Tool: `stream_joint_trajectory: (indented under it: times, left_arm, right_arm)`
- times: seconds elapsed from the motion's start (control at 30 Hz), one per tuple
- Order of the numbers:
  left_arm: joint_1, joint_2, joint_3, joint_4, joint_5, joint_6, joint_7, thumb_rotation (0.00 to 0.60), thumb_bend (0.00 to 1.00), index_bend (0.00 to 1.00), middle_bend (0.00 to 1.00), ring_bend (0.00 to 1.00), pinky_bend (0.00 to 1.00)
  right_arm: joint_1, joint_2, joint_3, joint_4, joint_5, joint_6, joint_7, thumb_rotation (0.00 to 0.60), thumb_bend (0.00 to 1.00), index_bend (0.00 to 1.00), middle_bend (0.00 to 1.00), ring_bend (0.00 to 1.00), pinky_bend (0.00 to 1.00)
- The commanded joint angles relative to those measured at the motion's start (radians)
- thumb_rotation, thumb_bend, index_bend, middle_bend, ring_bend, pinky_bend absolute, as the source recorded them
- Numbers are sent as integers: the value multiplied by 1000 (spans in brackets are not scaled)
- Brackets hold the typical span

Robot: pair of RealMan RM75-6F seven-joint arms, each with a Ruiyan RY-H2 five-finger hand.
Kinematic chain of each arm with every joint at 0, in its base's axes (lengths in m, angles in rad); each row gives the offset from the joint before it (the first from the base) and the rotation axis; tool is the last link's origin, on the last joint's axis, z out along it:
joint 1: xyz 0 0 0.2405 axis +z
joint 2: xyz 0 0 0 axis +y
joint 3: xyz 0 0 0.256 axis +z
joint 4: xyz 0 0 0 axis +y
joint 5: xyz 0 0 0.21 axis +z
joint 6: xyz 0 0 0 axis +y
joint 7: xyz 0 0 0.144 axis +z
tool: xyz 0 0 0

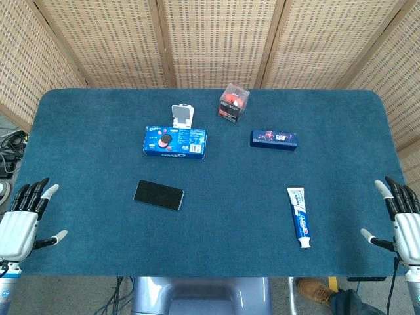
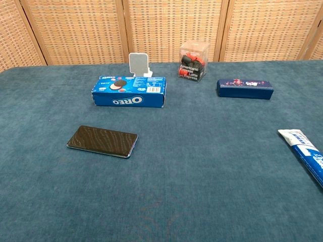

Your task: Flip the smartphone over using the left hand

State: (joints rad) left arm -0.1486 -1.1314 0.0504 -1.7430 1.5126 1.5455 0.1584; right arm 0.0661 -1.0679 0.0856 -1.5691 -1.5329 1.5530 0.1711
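Observation:
A black smartphone (image 1: 159,195) (image 2: 103,141) lies flat on the blue table cloth, left of centre, its dark glossy face up. My left hand (image 1: 23,220) hovers at the table's near left edge, well to the left of the phone, fingers spread and holding nothing. My right hand (image 1: 401,220) is at the near right edge, fingers likewise spread and empty. Neither hand shows in the chest view.
Behind the phone sits a blue Oreo box (image 1: 175,142) (image 2: 129,92), with a small white stand (image 1: 183,116) (image 2: 139,64) beyond it. A clear box with red contents (image 1: 233,102) (image 2: 194,60), a dark blue carton (image 1: 273,138) (image 2: 245,88) and a toothpaste tube (image 1: 300,216) (image 2: 306,151) lie to the right.

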Motion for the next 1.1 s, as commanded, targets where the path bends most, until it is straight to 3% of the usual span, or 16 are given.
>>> stream_joint_trajectory:
  times: [0.03, 0.23, 0.43, 0.6, 0.7, 1.1]
  left_arm:
    - [5, -7, -4, 3, 7, 0, 4, 600, 0, 0, 0, 0, 0]
    - [-18, -28, 0, 0, 28, -58, 37, 600, 0, 0, 0, 0, 0]
    - [-121, -127, -34, 39, 29, -220, 101, 600, 14, 0, 0, 0, 0]
    - [-235, -258, -101, 142, -16, -364, 155, 600, 238, 0, 0, 0, 0]
    - [-289, -338, -134, 219, -51, -428, 182, 600, 310, 0, 0, 0, 0]
    - [-401, -533, -183, 407, -158, -582, 230, 600, 314, 0, 0, 0, 0]
  right_arm:
    - [-3, 2, 2, -1, 4, 3, -7, 600, 0, 83, 0, 0, 0]
    - [-3, 8, 0, -4, 6, -5, 6, 600, 0, 83, 0, 0, 0]
    - [2, 7, 0, -5, 5, -15, 12, 600, 0, 83, 0, 0, 0]
    - [9, 2, 1, 3, 18, -37, 10, 600, 0, 83, 0, 0, 0]
    - [13, -1, 4, 11, 32, -52, 14, 600, 0, 83, 0, 0, 0]
    - [25, -6, 5, 28, 51, -87, 32, 600, 0, 82, 0, 0, 0]
